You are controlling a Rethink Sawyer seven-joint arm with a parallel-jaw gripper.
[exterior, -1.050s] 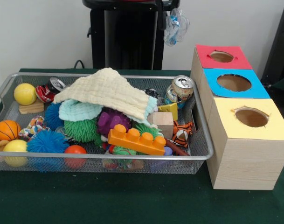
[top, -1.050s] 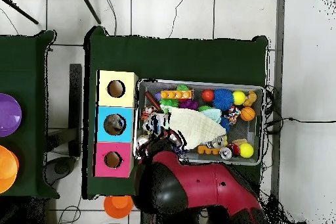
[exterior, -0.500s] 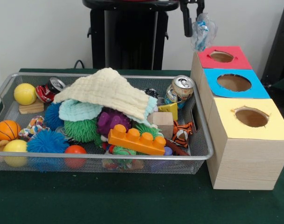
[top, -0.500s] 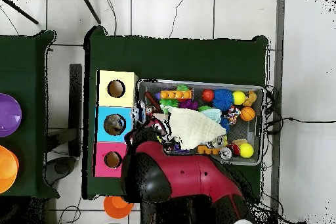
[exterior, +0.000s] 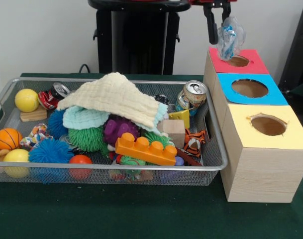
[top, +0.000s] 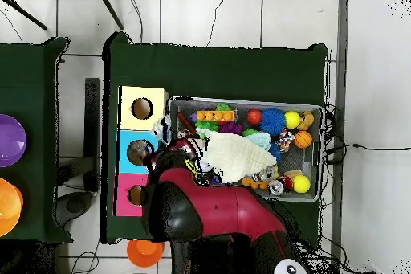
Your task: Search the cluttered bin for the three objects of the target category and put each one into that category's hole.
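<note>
Soda can (exterior: pixel 191 95) beside red-topped box (exterior: pixel 236 61)

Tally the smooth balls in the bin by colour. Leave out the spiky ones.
Yellow balls: 2
Orange basketball: 1
Red ball: 1
Total: 4

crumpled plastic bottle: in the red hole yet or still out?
Out. In the front view the crumpled plastic bottle hangs from the pincer just above the red box, its lower end near the hole's rim, not inside.
</note>
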